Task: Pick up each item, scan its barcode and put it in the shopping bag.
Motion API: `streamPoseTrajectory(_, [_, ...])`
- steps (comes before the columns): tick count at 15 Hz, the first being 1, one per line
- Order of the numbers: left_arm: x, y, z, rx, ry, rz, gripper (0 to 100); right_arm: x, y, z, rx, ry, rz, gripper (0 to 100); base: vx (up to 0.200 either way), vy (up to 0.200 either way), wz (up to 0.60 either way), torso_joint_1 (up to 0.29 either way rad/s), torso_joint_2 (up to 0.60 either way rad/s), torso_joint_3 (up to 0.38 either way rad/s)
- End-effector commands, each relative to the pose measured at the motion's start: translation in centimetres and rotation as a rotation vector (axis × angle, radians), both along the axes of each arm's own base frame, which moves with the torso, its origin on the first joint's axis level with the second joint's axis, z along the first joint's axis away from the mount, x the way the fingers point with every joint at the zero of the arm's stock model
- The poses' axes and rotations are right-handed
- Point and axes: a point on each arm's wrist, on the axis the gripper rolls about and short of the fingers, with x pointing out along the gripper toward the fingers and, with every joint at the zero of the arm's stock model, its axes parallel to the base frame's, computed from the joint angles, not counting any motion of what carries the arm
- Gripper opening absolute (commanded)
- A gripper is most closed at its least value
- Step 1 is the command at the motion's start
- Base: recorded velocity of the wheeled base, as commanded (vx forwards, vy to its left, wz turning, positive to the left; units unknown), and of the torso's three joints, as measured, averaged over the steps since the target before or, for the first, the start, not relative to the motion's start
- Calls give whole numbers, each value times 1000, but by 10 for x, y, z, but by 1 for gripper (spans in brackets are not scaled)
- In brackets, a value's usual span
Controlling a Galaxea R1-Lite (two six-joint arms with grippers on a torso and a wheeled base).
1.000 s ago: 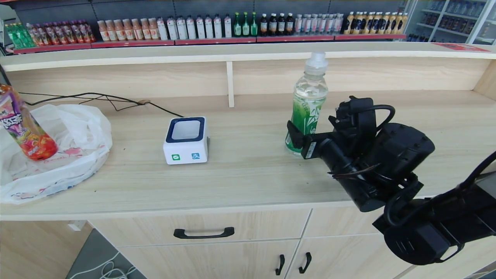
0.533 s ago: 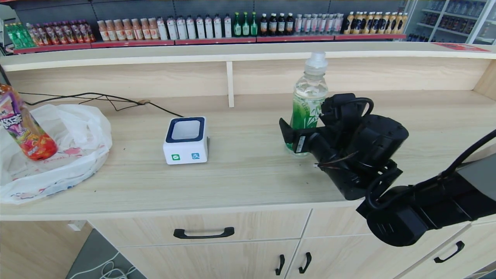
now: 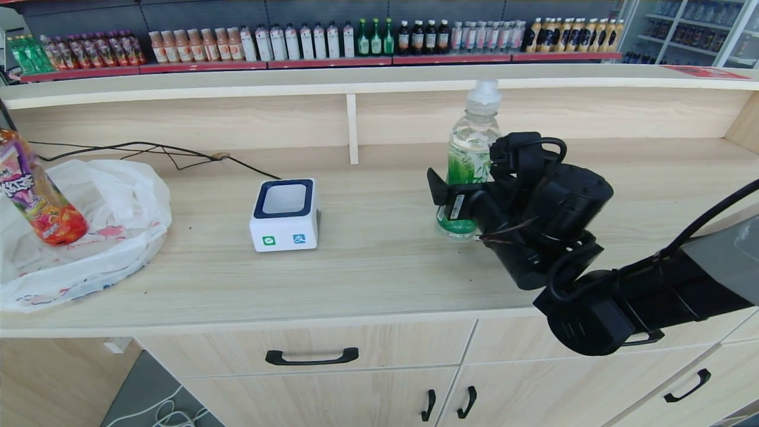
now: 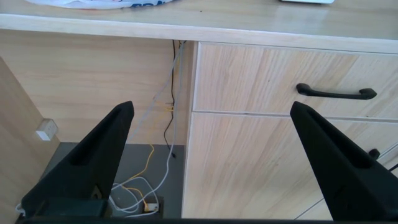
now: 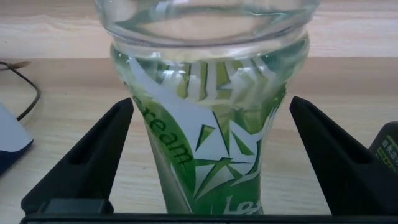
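On the tabletop [image 3: 379, 267], head view: green-label bottle [image 3: 473, 136] upright, well right of the scanner [image 3: 285, 214] and shopping bag [image 3: 118, 231]. The right tool [image 3: 471, 185] sits level with its label, likely for a side grab.

Right wrist view: fingers apart, straddling the bottle, seemingly not pressing it.

Left wrist view: left tool [image 4: 211, 109] spread wide, low before the drawers [image 4: 261, 74], out of the way.

A clear bottle [image 5: 208, 155] with a green-and-white label stands upright on the pale wooden counter [image 5: 62, 81], between the right gripper's [image 5: 211, 102] 2 black fingers [image 5: 87, 162], spread wide and not touching it. Nearby lie a black cable [image 5: 29, 99] and a white scanner's corner [image 5: 9, 140].
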Motion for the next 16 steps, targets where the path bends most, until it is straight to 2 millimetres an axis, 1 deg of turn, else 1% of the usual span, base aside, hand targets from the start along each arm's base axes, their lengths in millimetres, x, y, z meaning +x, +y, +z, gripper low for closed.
streamPoseTrajectory(1, [0, 0, 0, 0, 0, 0, 100, 3, -1, -3, -3, 4, -7, 100, 0, 0, 0, 0, 0, 0])
streamPoseTrajectory(6, [0, 0, 0, 0, 0, 0, 100, 14, -1, 1, 11, -19, -20, 100, 0, 0, 0, 0, 0, 0])
streamPoseTrajectory(11, [0, 0, 0, 0, 0, 0, 100, 14, -2, 1, 13, -19, -23, 100, 0, 0, 0, 0, 0, 0])
streamPoseTrajectory(12, [0, 0, 0, 0, 0, 0, 100, 15, -2, 1, 13, -19, -25, 0, 0, 0, 0, 0, 0, 0])
streamPoseTrajectory(16, [0, 0, 0, 0, 0, 0, 100, 14, -4, 3, 24, -24, -26, 0, 0, 0, 0, 0, 0, 0])
